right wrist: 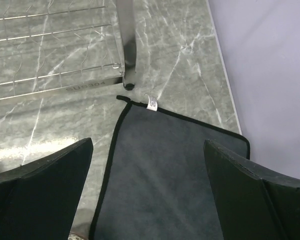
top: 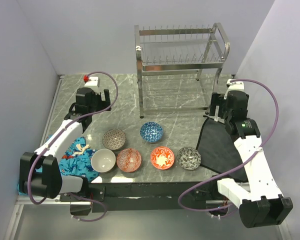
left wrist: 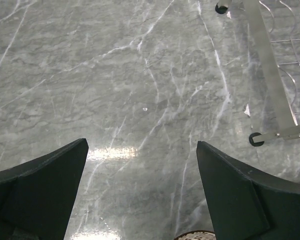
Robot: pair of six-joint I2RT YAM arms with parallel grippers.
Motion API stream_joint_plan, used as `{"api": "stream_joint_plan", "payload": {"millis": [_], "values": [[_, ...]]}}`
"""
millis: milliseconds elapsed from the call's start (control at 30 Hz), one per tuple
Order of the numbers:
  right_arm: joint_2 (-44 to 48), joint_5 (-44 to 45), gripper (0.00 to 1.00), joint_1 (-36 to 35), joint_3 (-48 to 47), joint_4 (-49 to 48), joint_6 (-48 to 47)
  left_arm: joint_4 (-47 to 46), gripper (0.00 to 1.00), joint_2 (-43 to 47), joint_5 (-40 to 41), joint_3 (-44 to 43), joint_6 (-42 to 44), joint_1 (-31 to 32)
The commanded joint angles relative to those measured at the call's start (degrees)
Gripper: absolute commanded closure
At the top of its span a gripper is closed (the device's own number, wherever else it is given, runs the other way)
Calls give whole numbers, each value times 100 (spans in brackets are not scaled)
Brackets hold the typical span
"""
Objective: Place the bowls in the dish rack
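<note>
While all six bowls (top: pixel 151 132) sit on the table (top: pixel 120 95) in front of the dish rack (top: pixel 180 71), neither arm touches one | left gripper (left wrist: pixel 142 145): jaws spread wide, holding nothing, above bare marble beside the rack's foot | right gripper (right wrist: pixel 148 142): jaws wide, empty, above a dark cloth (right wrist: pixel 170 175) by the rack's right foot

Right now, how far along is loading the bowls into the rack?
Done: nothing; the tall steel wire dish rack holds no bowl. In hand: nothing; the left gripper and right gripper are open and empty. Left: all six small round ceramic bowls sit on the grey marble table in front of it.
</note>
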State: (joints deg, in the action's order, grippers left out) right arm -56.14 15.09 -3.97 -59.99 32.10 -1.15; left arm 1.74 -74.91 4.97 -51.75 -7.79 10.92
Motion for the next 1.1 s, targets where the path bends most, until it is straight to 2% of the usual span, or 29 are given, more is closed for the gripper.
{"api": "stream_joint_plan", "payload": {"millis": [0,33,167,333,533,633,667,800,967,1067], "values": [[173,4,0,27,-22,-239,-497,-138,3,135,-76,-161,-301,-2],[234,-694,0,184,-4,-291,-735,-347,3,161,-58,-65,-467,15],[946,-2034,1,625,811,-1693,-1484,-446,3,179,-198,-2,-259,322],[596,-2641,2,1011,883,-2356,-1037,-595,1,389,-461,76,294,806],[139,-3688,6,1416,1138,-3191,-1107,-1149,4,890,-761,682,900,1201],[-422,-4153,7,1697,1051,-3464,-1011,-1378,9,970,-1033,911,964,1281],[-546,-4364,10,1776,963,-3534,-1019,-1413,9,926,-999,921,938,1307],[-1030,-4708,14,1856,805,-3868,-1265,-1536,9,680,-805,877,823,1352],[-1821,-4743,18,1856,365,-4140,-1449,-1659,10,338,-699,763,823,1360],[-2172,-4727,20,1821,207,-4377,-1563,-1834,12,118,-638,736,525,1378]]}}
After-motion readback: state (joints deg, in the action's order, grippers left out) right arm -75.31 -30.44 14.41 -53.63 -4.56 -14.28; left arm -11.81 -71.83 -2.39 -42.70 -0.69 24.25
